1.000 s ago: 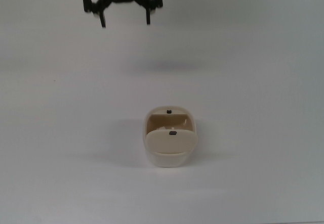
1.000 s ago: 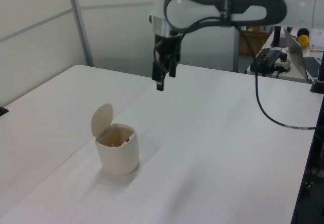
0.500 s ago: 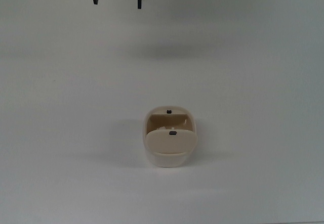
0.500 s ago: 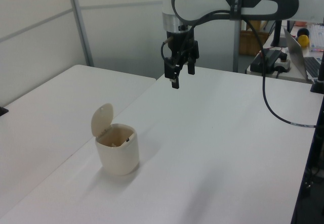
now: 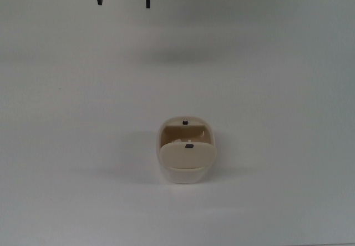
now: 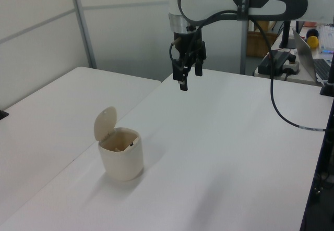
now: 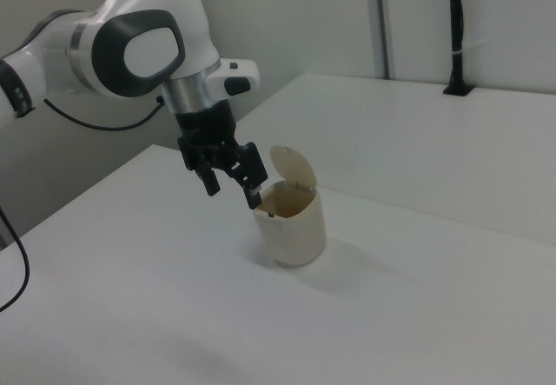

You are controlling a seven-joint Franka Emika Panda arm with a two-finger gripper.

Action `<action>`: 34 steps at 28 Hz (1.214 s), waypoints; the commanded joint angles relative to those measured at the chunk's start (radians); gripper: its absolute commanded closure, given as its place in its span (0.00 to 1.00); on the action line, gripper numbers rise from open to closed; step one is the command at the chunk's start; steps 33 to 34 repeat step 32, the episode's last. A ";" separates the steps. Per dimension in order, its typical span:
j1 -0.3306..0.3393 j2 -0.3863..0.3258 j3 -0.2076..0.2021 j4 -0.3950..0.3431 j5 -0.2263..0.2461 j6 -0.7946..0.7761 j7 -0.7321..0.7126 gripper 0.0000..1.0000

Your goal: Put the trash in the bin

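— One bin (image 6: 121, 160) stands near the table's (image 6: 219, 153) front, flap lid up; pale trash (image 6: 117, 148) seems to lie inside.

— And beyond the bin?

— Bare tabletop all around. Well behind the bin, the gripper (image 6: 190, 77) hangs above the far edge, fingers apart, empty.

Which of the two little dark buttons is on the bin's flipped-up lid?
The lower dark button in the top view, on the small beige plastic bin's raised lid; the other button sits on its rim.
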 commanded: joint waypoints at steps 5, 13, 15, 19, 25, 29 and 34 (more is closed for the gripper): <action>-0.009 -0.023 -0.008 -0.016 -0.003 -0.019 -0.020 0.00; -0.009 -0.024 -0.019 -0.014 0.000 -0.016 0.036 0.00; -0.008 -0.024 -0.019 -0.014 0.000 -0.018 0.035 0.00; -0.009 -0.024 -0.019 -0.014 0.000 -0.016 0.035 0.00; -0.009 -0.024 -0.020 -0.014 0.000 -0.018 0.035 0.00; -0.009 -0.026 -0.020 -0.014 0.000 -0.018 0.035 0.00; -0.009 -0.032 -0.019 -0.017 0.002 -0.018 0.035 0.00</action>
